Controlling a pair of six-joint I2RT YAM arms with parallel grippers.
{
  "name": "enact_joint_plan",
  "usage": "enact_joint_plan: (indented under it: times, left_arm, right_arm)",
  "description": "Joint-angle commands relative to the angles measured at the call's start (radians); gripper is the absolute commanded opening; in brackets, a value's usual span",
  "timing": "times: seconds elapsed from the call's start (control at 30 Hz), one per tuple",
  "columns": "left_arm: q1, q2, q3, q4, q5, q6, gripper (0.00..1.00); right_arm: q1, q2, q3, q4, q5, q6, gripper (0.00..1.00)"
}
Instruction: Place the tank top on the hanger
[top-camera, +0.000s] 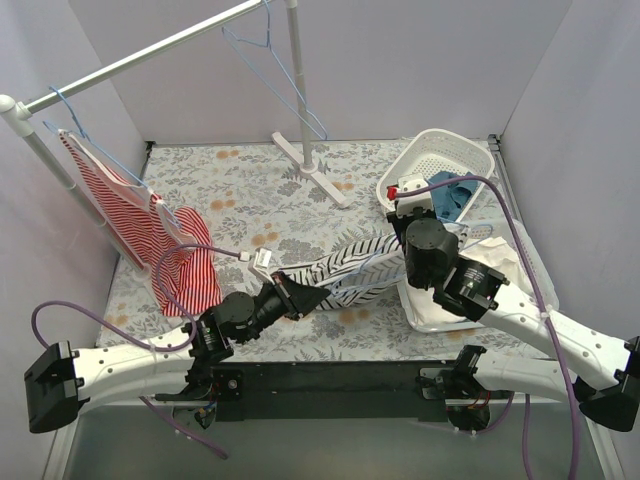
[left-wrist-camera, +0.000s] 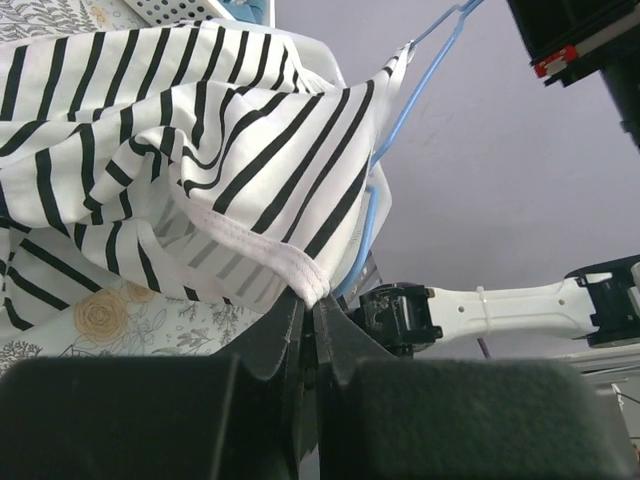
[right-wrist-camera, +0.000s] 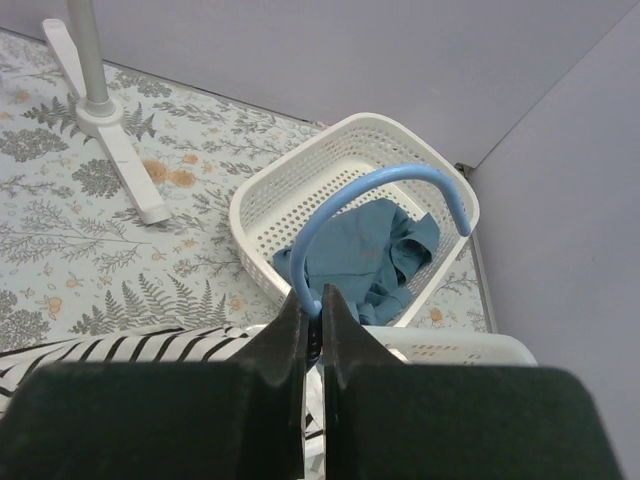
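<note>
The black-and-white striped tank top (top-camera: 350, 270) hangs stretched between my two grippers above the table's middle. My left gripper (top-camera: 303, 297) is shut on its white hem (left-wrist-camera: 300, 283) in the left wrist view. The light-blue hanger (left-wrist-camera: 395, 130) runs up inside the garment, its wire showing along the cloth's right edge. My right gripper (top-camera: 408, 240) is shut on the base of the hanger's hook (right-wrist-camera: 375, 195), which arches over the basket in the right wrist view. The tank top's edge (right-wrist-camera: 130, 350) shows at the lower left there.
A white basket (top-camera: 455, 150) with a blue cloth (right-wrist-camera: 370, 250) sits at the back right, a second white tray (top-camera: 430, 310) in front of it. The white rail (top-camera: 140, 55) holds a red-striped garment (top-camera: 150, 225) and spare blue hangers (top-camera: 270, 60). The rail's foot (top-camera: 310, 165) stands mid-back.
</note>
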Motion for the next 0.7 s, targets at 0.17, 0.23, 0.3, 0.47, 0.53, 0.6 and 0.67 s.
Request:
enact_joint_plan:
  times: [0.17, 0.23, 0.3, 0.47, 0.53, 0.6, 0.67]
  left_arm:
    - [0.004, -0.051, 0.071, -0.094, 0.158, 0.065, 0.00]
    - [0.004, -0.060, 0.093, -0.103, 0.153, 0.047, 0.00]
    - [0.004, -0.075, 0.129, -0.159, 0.101, -0.003, 0.00]
    - [0.004, -0.126, 0.146, -0.151, 0.090, -0.060, 0.00]
    - [0.004, -0.131, 0.172, -0.157, 0.094, -0.062, 0.00]
    - [0.004, -0.121, 0.189, -0.151, 0.110, -0.045, 0.00]
    - [0.004, -0.102, 0.221, -0.145, 0.130, -0.034, 0.00]
  right_arm:
    - [-0.027, -0.018, 0.045, 0.086, 0.152, -0.136, 0.01]
    - [-0.029, -0.030, 0.035, 0.091, 0.143, -0.137, 0.01]
    - [-0.029, -0.047, 0.019, 0.098, 0.142, -0.126, 0.01]
    - [-0.029, -0.058, 0.011, 0.105, 0.143, -0.132, 0.01]
    - [-0.029, -0.052, 0.014, 0.103, 0.145, -0.132, 0.01]
    - [-0.029, -0.038, 0.019, 0.103, 0.143, -0.132, 0.01]
    - [-0.029, -0.026, 0.034, 0.103, 0.137, -0.121, 0.01]
